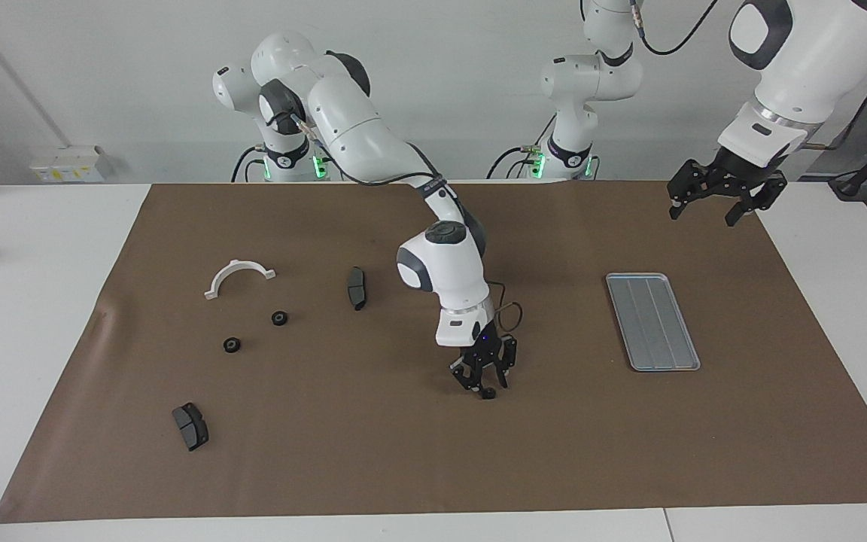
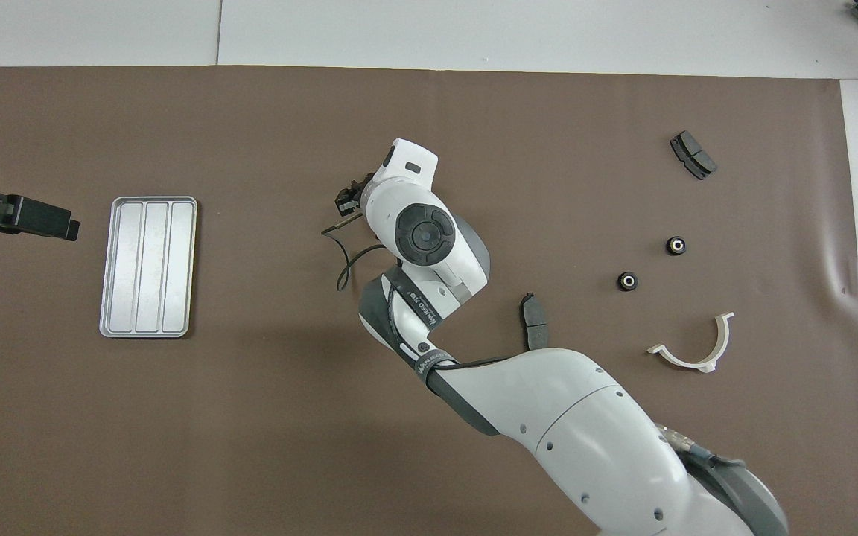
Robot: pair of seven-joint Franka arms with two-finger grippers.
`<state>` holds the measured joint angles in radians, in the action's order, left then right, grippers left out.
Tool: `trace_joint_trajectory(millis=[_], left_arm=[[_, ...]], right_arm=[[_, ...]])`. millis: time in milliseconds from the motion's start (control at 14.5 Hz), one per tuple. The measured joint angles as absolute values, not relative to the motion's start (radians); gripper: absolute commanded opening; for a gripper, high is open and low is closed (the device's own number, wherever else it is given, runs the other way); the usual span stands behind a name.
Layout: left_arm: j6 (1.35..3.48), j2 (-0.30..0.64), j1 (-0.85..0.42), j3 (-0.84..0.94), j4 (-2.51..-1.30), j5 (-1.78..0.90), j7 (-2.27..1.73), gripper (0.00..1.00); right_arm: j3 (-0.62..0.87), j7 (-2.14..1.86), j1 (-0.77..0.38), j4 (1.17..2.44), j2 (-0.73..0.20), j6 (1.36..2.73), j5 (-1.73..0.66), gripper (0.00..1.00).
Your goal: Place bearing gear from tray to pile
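The silver-grey tray lies empty toward the left arm's end of the table; it also shows in the overhead view. My right gripper is low over the middle of the mat, closing on a small black bearing gear. In the overhead view its hand hides most of the right gripper. The pile lies toward the right arm's end: a white half-ring bracket, two dark brake pads and two more bearing gears. My left gripper waits open, raised beside the tray.
A brown mat covers the table. The pile's parts are spread apart, with bare mat between them and between the pile and the right gripper. A black cable loops off the right hand.
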<state>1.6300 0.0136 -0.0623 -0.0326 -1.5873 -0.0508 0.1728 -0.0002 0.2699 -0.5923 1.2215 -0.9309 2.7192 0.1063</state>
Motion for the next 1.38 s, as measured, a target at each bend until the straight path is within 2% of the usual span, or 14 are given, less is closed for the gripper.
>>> trace_joint_trajectory(millis=[69, 551, 689, 964, 1240, 1378], left_arm=[[1.625, 0.014, -0.062, -0.031, -1.587, -0.046, 0.173, 1.0], [1.594, 0.005, -0.051, -0.025, -1.586, -0.029, 0.173, 1.0], [1.586, 0.001, -0.024, -0.001, -1.586, -0.029, 0.173, 1.0], [1.571, 0.0, -0.013, 0.026, -1.587, -0.029, 0.173, 1.0], [1.571, 0.0, -0.008, 0.029, -1.587, -0.029, 0.173, 1.0], [1.571, 0.0, 0.001, 0.022, -1.587, -0.028, 0.173, 1.0]], right_arm=[[-0.002, 0.27, -0.592, 1.219, -0.931, 2.719, 0.107, 0.0], [-0.009, 0.278, -0.591, 1.203, -0.931, 2.717, 0.106, 0.0], [-0.014, 0.288, -0.58, 1.178, -0.902, 2.677, 0.103, 0.0], [-0.018, 0.292, -0.472, 1.225, -0.742, 2.508, 0.102, 0.0], [-0.018, 0.238, -0.33, 1.478, -0.521, 2.435, 0.102, 0.0], [-0.018, 0.168, -0.252, 1.581, -0.463, 2.407, 0.102, 0.0]])
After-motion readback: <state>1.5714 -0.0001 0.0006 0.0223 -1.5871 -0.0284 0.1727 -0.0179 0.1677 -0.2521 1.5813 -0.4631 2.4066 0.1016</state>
